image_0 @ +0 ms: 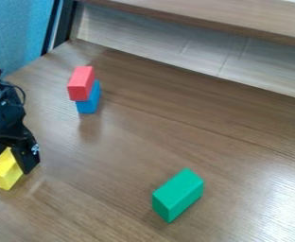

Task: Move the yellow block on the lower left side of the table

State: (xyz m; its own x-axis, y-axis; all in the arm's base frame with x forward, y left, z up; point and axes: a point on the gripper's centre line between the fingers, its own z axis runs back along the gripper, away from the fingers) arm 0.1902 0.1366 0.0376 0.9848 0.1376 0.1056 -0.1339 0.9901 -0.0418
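Gripping the yellow block [4, 171] at left

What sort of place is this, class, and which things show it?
Probably a robotics lab: a black robot gripper around a yellow block, and a green block on a brown table.

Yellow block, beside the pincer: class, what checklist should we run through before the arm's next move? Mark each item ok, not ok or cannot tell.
1. Pincer at the yellow block: ok, right at it.
2. Grip firm enough to lift: cannot tell.
3. Yellow block on the lower left side of the table: ok, as the camera sees it.
4. Yellow block resting flat: cannot tell.
5. Green block out of the way: ok, well off to the right.
6. Red block and blue block clear of the pincer: ok.
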